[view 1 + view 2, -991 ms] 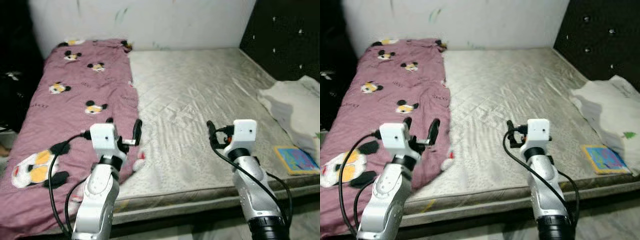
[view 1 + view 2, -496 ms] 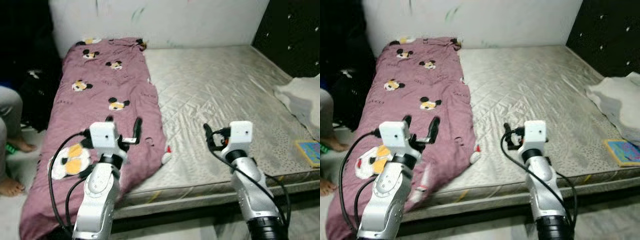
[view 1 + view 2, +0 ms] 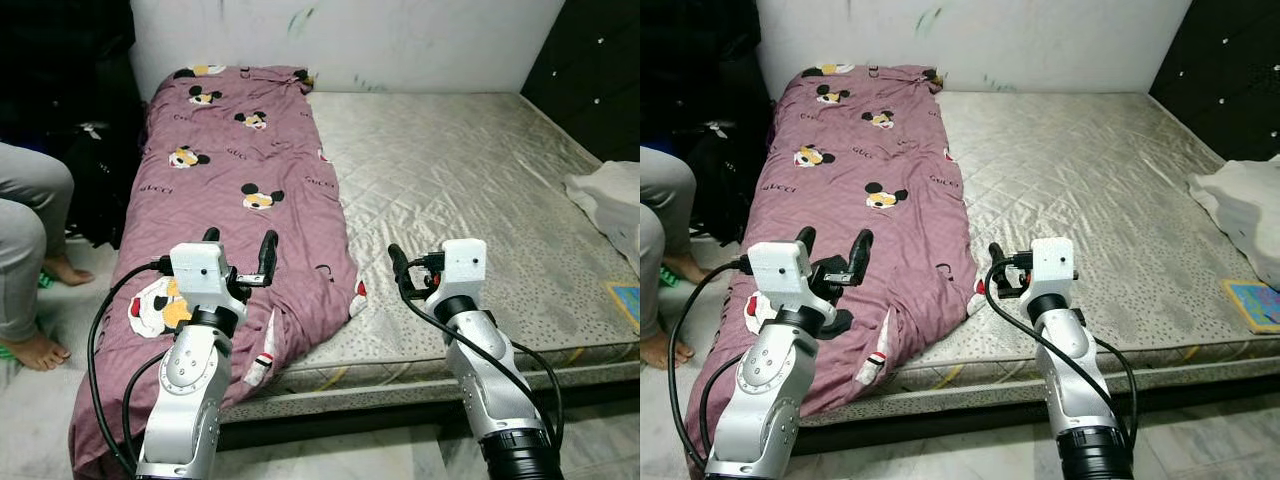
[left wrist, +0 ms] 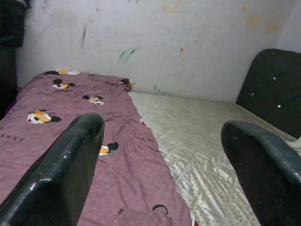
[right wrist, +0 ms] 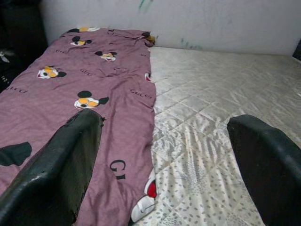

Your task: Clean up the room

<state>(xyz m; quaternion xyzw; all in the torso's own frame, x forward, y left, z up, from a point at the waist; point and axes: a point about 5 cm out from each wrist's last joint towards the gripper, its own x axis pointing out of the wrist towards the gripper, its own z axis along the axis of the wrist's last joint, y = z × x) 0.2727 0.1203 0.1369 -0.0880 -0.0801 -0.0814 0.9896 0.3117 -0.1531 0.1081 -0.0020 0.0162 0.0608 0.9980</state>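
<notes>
1. Filling most of what I am seeing is a bare grey quilted mattress, running lengthwise away from me to a scuffed white wall.
2. Lying along the mattress's left side is the maroon cartoon-mouse blanket; its long axis is pointing from the wall toward me, and its near end is spilling over the mattress's front edge toward the floor.
3. A seated person's legs are showing at far left, and a white cloth and a colourful book at the right edge.
4. My left gripper is hovering spread open over the blanket's near end; my right gripper is hovering open over the mattress just beside the blanket's edge, grasping nothing.
5. Compared with a second ago, I am seeing everything shifted rightward: the camera is turning left, bringing the person into view.
</notes>
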